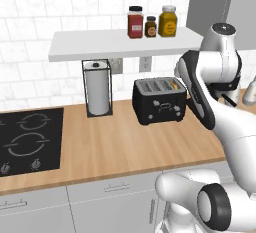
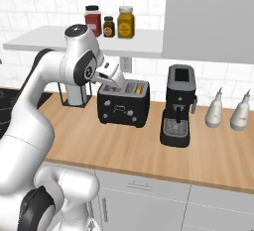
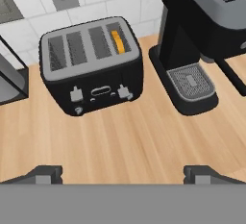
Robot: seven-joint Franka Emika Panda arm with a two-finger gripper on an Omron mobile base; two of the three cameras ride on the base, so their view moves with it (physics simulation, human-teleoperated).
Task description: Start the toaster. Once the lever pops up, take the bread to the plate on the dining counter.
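Here's the toaster (image 3: pixel 91 64), black and boxy, sitting on the wooden desk (image 3: pixel 125 141) against the white tiled wall, four slots across its top and two levers flanking a small grey panel on its front. In the hand view the bread (image 3: pixel 117 42) shows as an orange-gold edge sunk in the slot at the toaster's three o'clock end, barely peeking above the rim. The tool (image 3: pixel 123 174) hangs above the desk at the toaster's six o'clock, well apart from it, its two dark fingertips (image 3: pixel 47 173) spread wide with nothing between them. At three o'clock from the toaster stands the black coffee machine (image 3: pixel 202 35), just beside it, drip tray facing forward. From the right base view, two white bottles (image 2: pixel 214 111) stand further along at three o'clock past the coffee machine. Over in the left base view, a paper towel roll (image 1: pixel 97 92) in its wire holder stands at the toaster's nine o'clock, and a black cooktop (image 1: pixel 30 139) lies further that way. Above, a white shelf (image 1: pixel 90 44) carries three jars (image 1: pixel 150 23).
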